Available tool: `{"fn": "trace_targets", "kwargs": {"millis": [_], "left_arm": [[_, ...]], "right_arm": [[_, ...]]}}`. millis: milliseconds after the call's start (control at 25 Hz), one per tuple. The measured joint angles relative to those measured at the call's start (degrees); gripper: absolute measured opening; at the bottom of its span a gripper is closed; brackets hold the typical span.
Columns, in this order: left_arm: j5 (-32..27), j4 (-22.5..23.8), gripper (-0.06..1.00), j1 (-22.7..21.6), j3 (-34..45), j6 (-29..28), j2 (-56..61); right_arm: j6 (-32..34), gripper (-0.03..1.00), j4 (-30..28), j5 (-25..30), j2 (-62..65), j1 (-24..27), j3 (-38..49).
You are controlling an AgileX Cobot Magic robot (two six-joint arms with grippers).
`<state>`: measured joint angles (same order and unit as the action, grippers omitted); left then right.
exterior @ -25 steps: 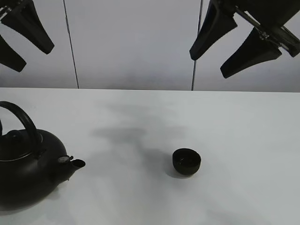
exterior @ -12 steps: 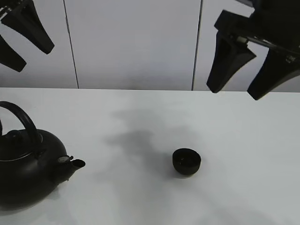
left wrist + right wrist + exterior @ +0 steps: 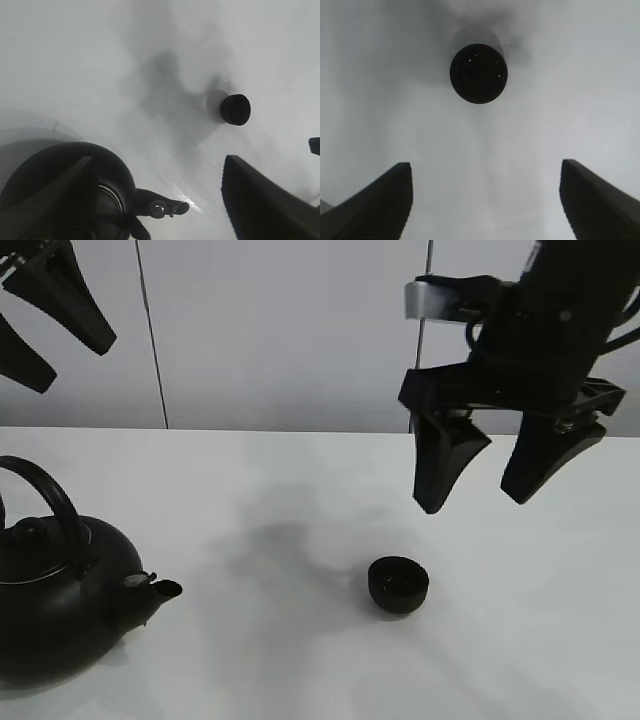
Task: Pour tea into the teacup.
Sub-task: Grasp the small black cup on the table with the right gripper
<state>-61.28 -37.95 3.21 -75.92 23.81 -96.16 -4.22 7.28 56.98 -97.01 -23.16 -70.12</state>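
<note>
We hold the right gripper (image 3: 474, 502) wide and empty above the teacup (image 3: 398, 585). Our left gripper (image 3: 70, 365), equally wide, hovers over the teapot (image 3: 60, 610) at the table (image 3: 300, 680)'s left edge.

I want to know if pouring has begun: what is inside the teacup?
The right wrist view looks straight into the teacup: a black interior with a few tiny glints. No tea is discernible, though the darkness could hide some. The teapot stands upright, apart from it.

The black two-fingered right gripper (image 3: 475, 503) has come down from the upper right corner. Its fingers, before tilted, now point straight down, wide apart, near the small round black teacup (image 3: 398, 584) and clear of it.
</note>
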Motion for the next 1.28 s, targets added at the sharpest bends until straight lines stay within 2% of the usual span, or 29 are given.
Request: {"fn": "trace_targets", "kwargs": {"millis": [120,560,760,960,1280], "left_arm": [[0.1,0.0,0.51,0.0,0.0,0.0,0.0],[0.6,0.0,0.51,0.0,0.0,0.0,0.0],[0.7,0.0,0.51,0.0,0.0,0.0,0.0],[0.7,0.0,0.51,0.0,0.0,0.0,0.0],[0.9,0.0,0.51,0.0,0.0,0.0,0.0]], "right_arm": [[3.3,0.56,-3.7,0.2,-2.5,-1.6,-2.7],[5.1,0.56,-3.6,-1.2,-12.2,-1.8,-4.3],[6.6,0.56,-3.5,-3.5,-13.0,-3.4,-4.6],[9.7,0.56,-7.3,-4.0,-13.0,-3.6,-4.6],[11.5,0.56,-7.3,-5.2,-13.0,-3.8,-4.7]]}}
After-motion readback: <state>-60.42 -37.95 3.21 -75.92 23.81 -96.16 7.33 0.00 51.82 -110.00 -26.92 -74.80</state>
